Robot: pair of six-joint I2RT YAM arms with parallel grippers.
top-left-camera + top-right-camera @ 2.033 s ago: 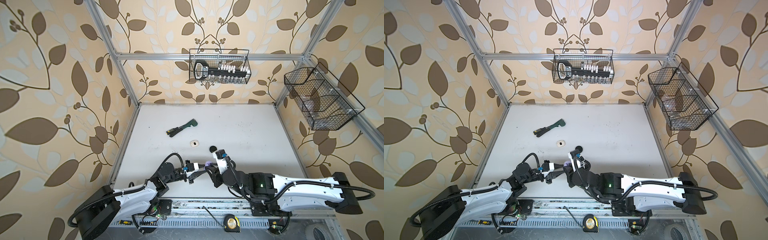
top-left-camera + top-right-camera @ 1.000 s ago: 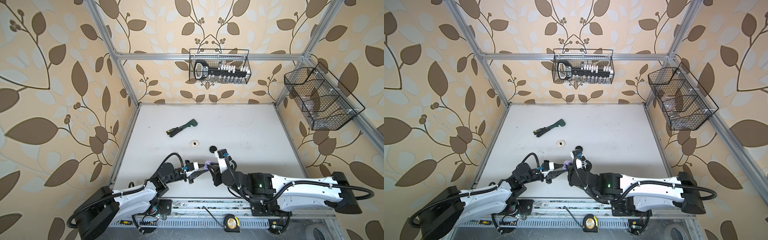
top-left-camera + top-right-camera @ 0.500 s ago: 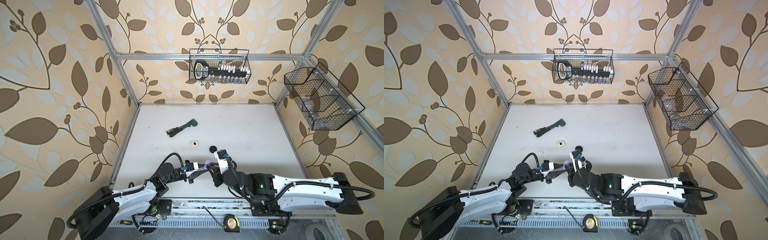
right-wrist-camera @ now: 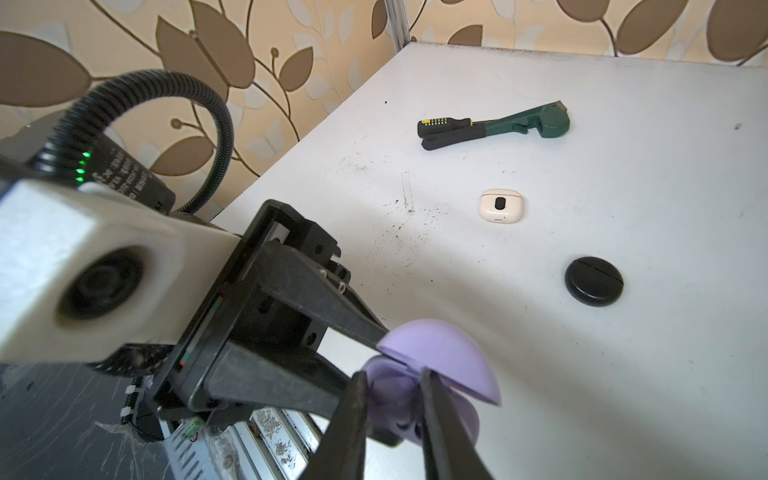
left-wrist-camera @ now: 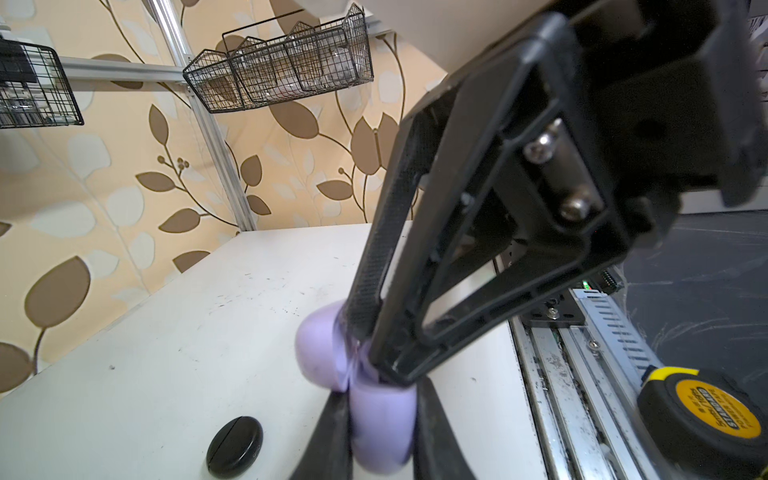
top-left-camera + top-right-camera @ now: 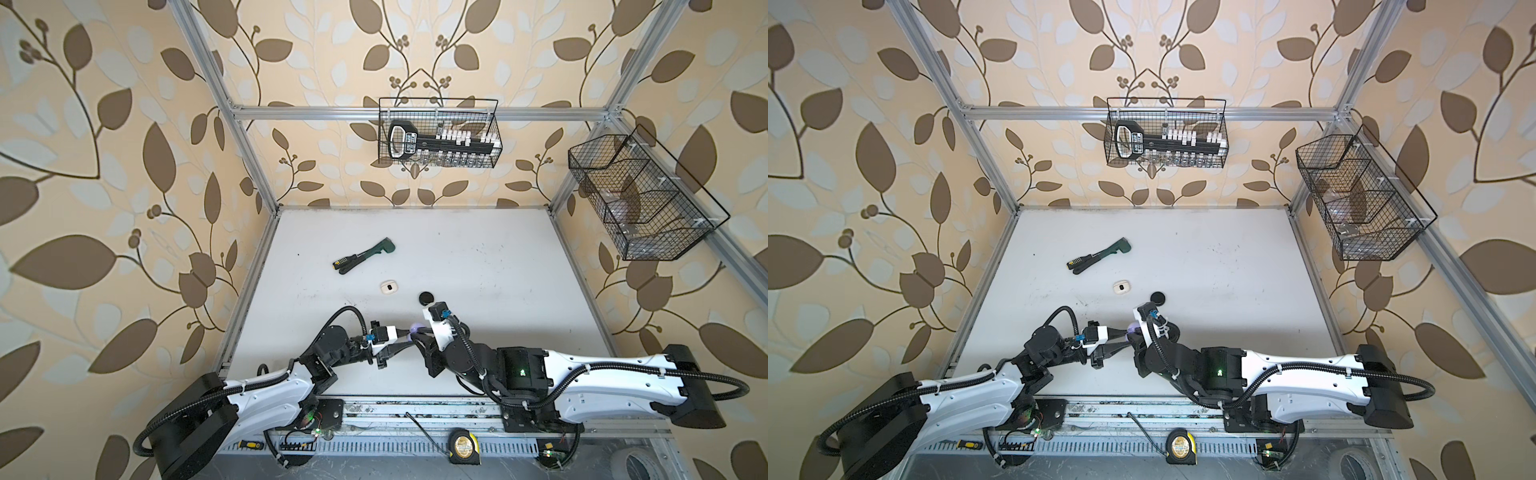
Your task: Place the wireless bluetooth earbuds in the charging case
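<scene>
In both top views the pipe wrench point(image 6: 365, 255) lies mid-frame on the surface point(image 6: 478, 257); the oblong case point(image 6: 389, 287) below it, the round case point(image 6: 426, 297) further right, the open case point(image 6: 414, 330) lowest.

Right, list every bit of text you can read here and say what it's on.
"STANDARD": yellow label of the tape measure, left wrist view; its smaller print is blurred.
White print on the black box by the left wrist camera: too blurred to read.
White label on the tool in the basket: too small to read.
</scene>
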